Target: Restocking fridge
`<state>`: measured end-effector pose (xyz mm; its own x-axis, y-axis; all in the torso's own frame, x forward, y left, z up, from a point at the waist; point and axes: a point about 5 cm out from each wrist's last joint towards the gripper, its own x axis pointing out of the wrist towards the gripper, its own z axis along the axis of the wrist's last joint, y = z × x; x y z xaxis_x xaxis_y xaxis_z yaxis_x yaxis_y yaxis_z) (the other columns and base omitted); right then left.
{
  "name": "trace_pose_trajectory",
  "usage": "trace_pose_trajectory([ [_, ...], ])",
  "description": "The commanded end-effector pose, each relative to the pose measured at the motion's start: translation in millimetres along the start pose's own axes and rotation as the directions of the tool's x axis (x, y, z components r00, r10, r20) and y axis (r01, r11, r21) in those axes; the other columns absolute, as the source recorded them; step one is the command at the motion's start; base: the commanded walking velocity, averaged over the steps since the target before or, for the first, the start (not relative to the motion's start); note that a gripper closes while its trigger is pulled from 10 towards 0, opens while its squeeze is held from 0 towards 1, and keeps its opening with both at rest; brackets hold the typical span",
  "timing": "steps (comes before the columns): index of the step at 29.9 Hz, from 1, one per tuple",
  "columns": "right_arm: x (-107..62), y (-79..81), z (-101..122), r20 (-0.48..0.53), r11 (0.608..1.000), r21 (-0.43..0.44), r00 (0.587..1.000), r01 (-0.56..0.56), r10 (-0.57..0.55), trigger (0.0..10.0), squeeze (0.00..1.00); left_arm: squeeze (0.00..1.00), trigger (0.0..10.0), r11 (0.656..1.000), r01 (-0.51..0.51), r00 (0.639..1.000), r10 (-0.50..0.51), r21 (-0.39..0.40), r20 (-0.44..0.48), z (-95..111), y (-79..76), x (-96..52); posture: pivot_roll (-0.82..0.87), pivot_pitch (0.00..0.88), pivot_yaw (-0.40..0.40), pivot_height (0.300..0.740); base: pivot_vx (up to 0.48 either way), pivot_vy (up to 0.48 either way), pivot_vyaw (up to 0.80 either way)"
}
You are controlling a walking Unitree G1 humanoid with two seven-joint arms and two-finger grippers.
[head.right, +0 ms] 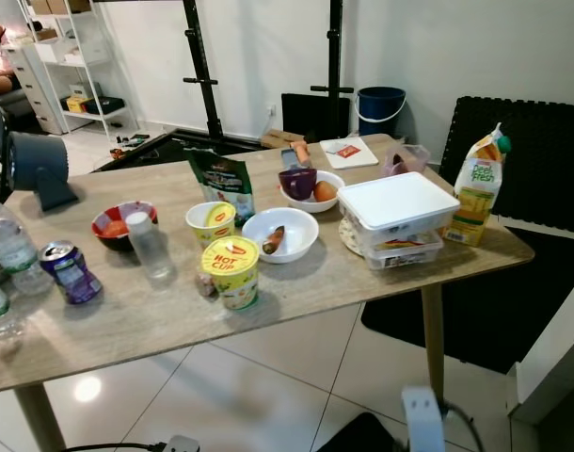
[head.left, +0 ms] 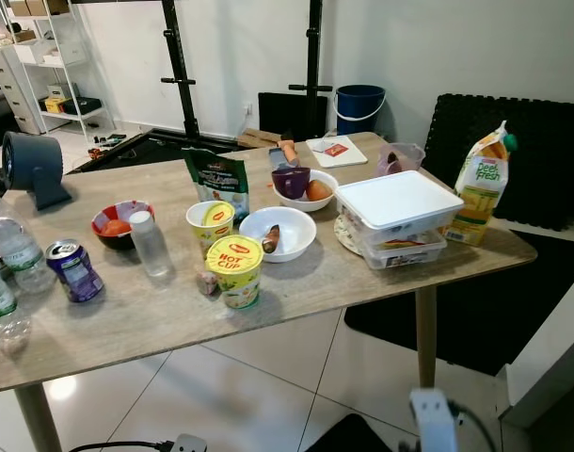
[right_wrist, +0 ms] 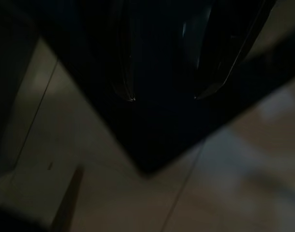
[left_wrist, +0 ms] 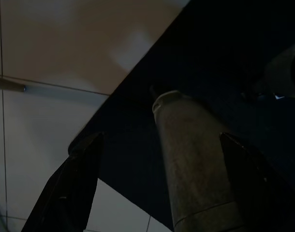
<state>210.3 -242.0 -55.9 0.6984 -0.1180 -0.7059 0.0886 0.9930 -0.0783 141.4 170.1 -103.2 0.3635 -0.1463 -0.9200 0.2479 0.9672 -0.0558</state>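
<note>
A blue bucket [head.left: 359,107] stands behind the wooden counter [head.left: 155,315], with white shelving [head.left: 44,66] well beyond its far-left corner.

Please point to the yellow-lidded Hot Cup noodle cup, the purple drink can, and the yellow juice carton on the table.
Yellow-lidded Hot Cup noodle cup [head.left: 235,257]: left eye view, on its yellow lid.
Purple drink can [head.left: 75,273]: left eye view, on its side wall.
Yellow juice carton [head.right: 475,193]: right eye view, on its front face.
</note>
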Motion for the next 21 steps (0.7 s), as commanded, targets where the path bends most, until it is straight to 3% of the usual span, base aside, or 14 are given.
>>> trace_pose_trajectory([
  [1,0.6,-11.2,16,0.076,0.999,0.032,0.997,0.018,-0.021,10.0,0.00,0.00,10.0,1.000,-0.005,1.000,0.005,-0.002,-0.012,-3,2.3,-0.7,-0.10,0.000,0.038,0.740,0.000,0.000,0.00],
  [6,-2.4,-32.4,30,0.145,0.998,0.062,0.989,0.031,-0.040,10.0,0.00,0.00,10.0,1.000,0.000,1.000,0.001,0.008,-0.017,-4,2.2,-0.8,-0.10,0.000,0.043,0.740,0.000,0.000,0.00],
  [7,-4.5,-41.2,34,0.172,0.997,0.070,0.984,0.035,-0.046,10.0,0.45,0.00,10.0,1.000,0.001,1.000,-0.001,0.010,-0.019,-4,2.2,-0.8,-0.11,0.000,0.046,0.740,0.000,0.000,0.00],
  [8,-6.8,-48.7,39,0.206,0.995,0.098,0.978,0.019,-0.039,10.0,1.00,0.00,10.0,1.000,0.002,1.000,-0.002,0.011,-0.020,-5,2.1,-0.9,-0.11,0.000,0.046,0.740,0.000,0.000,0.00],
  [10,-9.3,-55.5,45,0.246,0.993,0.119,0.969,-0.014,-0.015,10.0,1.00,0.00,10.0,1.000,0.004,1.000,-0.004,0.014,-0.021,-5,1.9,-0.9,-0.11,0.000,0.049,0.740,0.000,0.000,0.00],
  [12,-14.0,-64.0,60,0.336,0.983,0.143,0.940,-0.119,0.065,10.0,1.00,0.00,10.0,1.000,0.009,1.000,-0.008,0.016,-0.022,-6,1.5,-0.9,-0.12,0.000,0.051,0.740,0.000,0.000,0.00],
  [15,-16.0,-65.3,67,0.381,0.968,0.156,0.916,-0.196,0.124,10.0,1.00,0.00,10.0,1.000,0.011,1.000,-0.010,0.017,-0.023,-6,1.4,-0.9,-0.12,0.000,0.051,0.740,0.000,0.000,0.00],
  [17,-20.7,-64.8,86,0.476,0.923,0.147,0.843,-0.356,0.249,10.0,1.00,0.00,10.0,1.000,0.015,1.000,-0.014,0.023,-0.025,-6,1.0,-0.9,-0.13,0.000,0.057,0.740,0.000,0.000,0.00],
  [19,-28.2,-60.0,105,0.553,0.847,0.084,0.732,-0.524,0.398,10.0,1.00,0.00,10.0,1.000,0.017,1.000,-0.016,0.026,-0.026,-6,0.5,-0.8,-0.13,0.000,0.057,0.740,0.000,0.000,0.00],
  [20,-28.2,-60.0,105,0.553,0.847,0.084,0.732,-0.524,0.398,10.0,1.00,0.00,10.0,1.000,0.017,1.000,-0.016,0.026,-0.026,-6,0.5,-0.8,-0.13,0.000,0.057,0.740,0.000,0.000,0.00],
  [21,-32.8,-56.7,113,0.575,0.807,0.039,0.674,-0.589,0.464,10.0,0.93,0.00,10.0,0.999,0.018,1.000,-0.017,0.027,-0.026,-6,0.2,-0.7,-0.13,0.000,0.055,0.740,0.000,0.000,0.00],
])
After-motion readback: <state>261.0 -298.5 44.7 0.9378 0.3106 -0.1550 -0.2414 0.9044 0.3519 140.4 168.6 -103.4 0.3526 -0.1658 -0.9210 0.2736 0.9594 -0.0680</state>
